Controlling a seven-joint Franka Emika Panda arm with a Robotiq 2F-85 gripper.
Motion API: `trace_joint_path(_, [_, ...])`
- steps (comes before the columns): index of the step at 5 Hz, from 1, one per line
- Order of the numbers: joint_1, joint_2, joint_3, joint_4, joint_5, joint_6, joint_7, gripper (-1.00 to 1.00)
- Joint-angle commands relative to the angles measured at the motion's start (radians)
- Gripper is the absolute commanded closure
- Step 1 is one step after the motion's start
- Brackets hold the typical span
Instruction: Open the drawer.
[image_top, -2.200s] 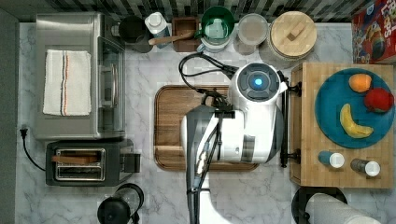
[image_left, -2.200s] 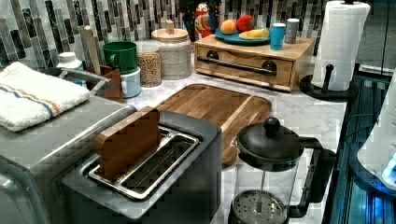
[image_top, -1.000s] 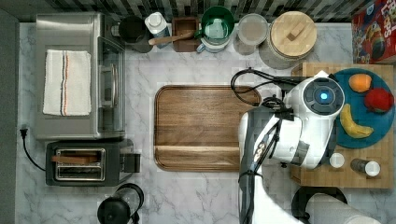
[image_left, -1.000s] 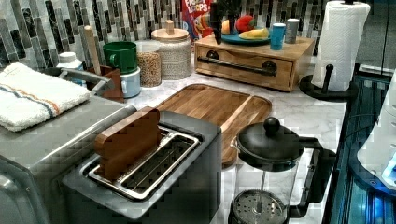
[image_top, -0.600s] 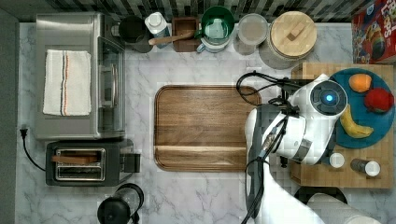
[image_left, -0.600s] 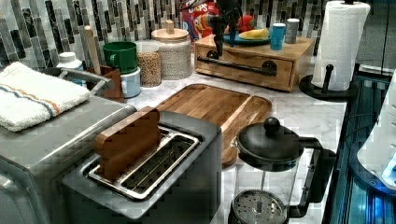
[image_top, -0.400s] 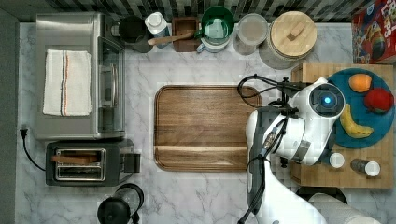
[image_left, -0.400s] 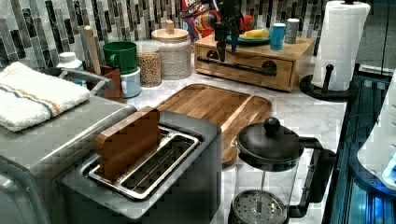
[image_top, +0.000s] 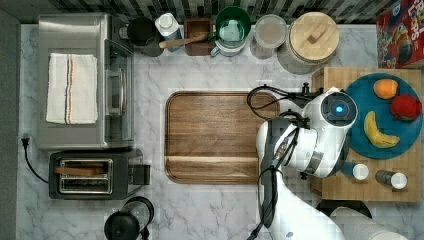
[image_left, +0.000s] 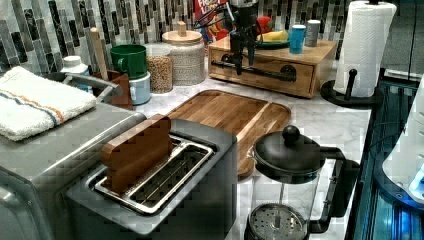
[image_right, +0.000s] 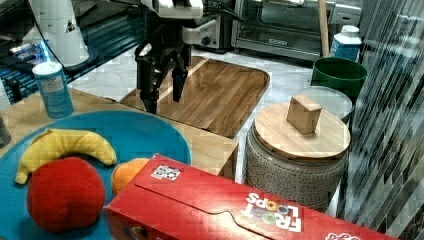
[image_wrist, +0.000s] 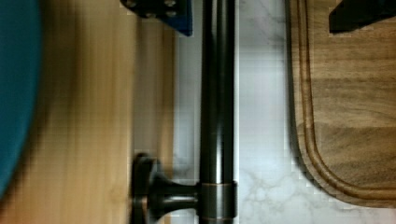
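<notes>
1. The drawer sits shut in a light-wood box at the far end of the marble tabletop in the left view, its long black bar handle running across the front.
2. In the top view the box lies at the top view's right, just beside the short side of the walnut cutting board.
3. The claw hangs upright at the drawer front in the left view, its two fingers apart and pointing down.
4. In the left view the fingers stand on either side of the bar; whether they touch it cannot be told.
5. The wrist view shows the handle between two dark finger tips, one by the drawer face, the other over the cutting board, with a strip of marble beneath the bar.
6. In the right view the claw shows above the box's far edge, its jaws spread, in front of the cutting board.
7. On top of the box rests a blue plate with a banana, a red fruit and an orange one.
8. A paper towel roll stands at the left view's right of the box, and a wood-lidded jar at the left view's left of it.
</notes>
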Motion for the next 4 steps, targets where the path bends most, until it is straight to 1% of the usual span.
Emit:
trace_joint_path(1, [0.004, 0.054, 0.007, 0.034, -0.026, 0.107, 0.013, -1.0])
trace_joint_path(3, [0.014, 0.025, 0.03, 0.038, 0.007, 0.029, 0.018, -1.0])
trace_joint_path(4, [0.006, 0.024, 0.063, 0.021, 0.041, 0.062, -0.012, -1.0])
